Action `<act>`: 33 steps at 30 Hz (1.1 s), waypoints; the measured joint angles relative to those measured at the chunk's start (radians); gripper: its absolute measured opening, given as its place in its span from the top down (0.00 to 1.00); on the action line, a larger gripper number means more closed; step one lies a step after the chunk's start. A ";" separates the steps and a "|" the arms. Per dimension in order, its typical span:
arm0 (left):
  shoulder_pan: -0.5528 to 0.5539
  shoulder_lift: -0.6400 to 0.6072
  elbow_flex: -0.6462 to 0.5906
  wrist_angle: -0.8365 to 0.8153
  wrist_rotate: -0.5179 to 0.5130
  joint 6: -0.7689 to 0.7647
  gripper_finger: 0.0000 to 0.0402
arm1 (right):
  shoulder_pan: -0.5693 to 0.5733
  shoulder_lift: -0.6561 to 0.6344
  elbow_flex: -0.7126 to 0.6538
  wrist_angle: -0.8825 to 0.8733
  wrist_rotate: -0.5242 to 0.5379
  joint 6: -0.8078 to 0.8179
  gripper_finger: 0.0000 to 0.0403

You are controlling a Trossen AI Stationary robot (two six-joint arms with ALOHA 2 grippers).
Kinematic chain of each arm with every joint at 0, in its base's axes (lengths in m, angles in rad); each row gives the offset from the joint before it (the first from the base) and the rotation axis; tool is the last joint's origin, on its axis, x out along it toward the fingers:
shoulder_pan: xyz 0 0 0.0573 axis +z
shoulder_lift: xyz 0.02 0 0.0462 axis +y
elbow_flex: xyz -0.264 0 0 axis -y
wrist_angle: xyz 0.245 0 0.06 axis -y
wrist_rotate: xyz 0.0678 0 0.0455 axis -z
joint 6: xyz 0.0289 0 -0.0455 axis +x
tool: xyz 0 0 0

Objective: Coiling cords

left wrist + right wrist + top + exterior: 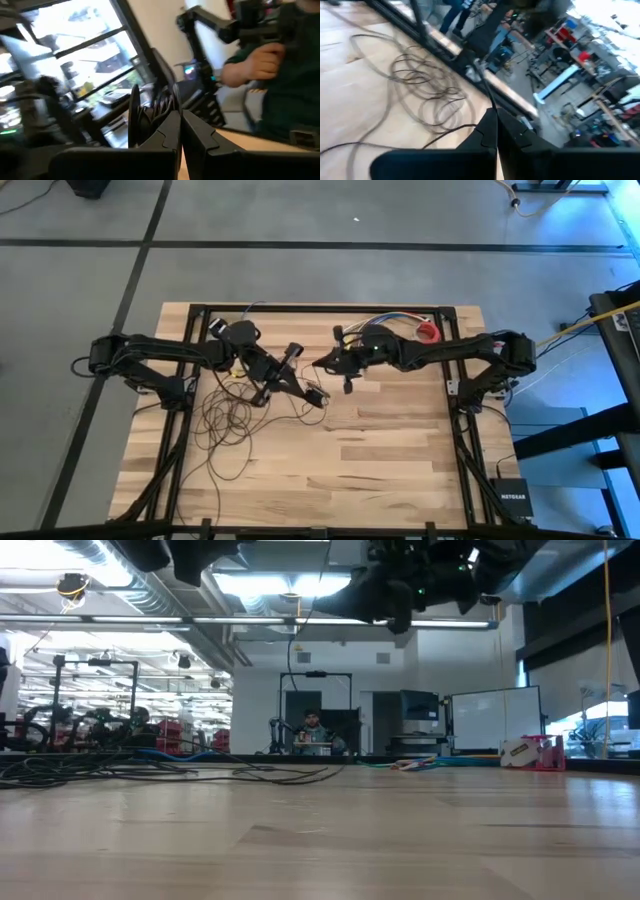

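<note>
Both grippers are raised over the table's far-middle: the left gripper (318,398) is clenched on a bundle of cord loops (228,420), the right gripper (496,116) on a strand. Remaining loops are spread loosely toward the table's (400,470) left edge. Light, limp and tangle-prone handling is judged; 1 outer loop is recommended for grasping.

Dark brown-black cords (228,420) loop over the pale, plank-patterned wooden worktop (380,470), beside black arms, a multicoloured wire bundle (392,319) (red, blue, yellow strands), a red-and-white roll (429,332) and grey floor (60,330).
</note>
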 joint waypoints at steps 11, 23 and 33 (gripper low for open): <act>-0.003 0.073 0.000 -0.021 0.021 -0.054 1.00 | -0.011 0.000 0.115 -0.086 -0.034 -0.107 1.00; 0.026 0.080 0.000 -0.056 -0.032 -0.090 1.00 | -0.012 0.001 0.204 -0.235 -0.026 -0.258 1.00; 0.037 0.077 0.002 -0.067 -0.047 -0.157 1.00 | -0.012 0.002 0.304 -0.385 0.013 -0.349 1.00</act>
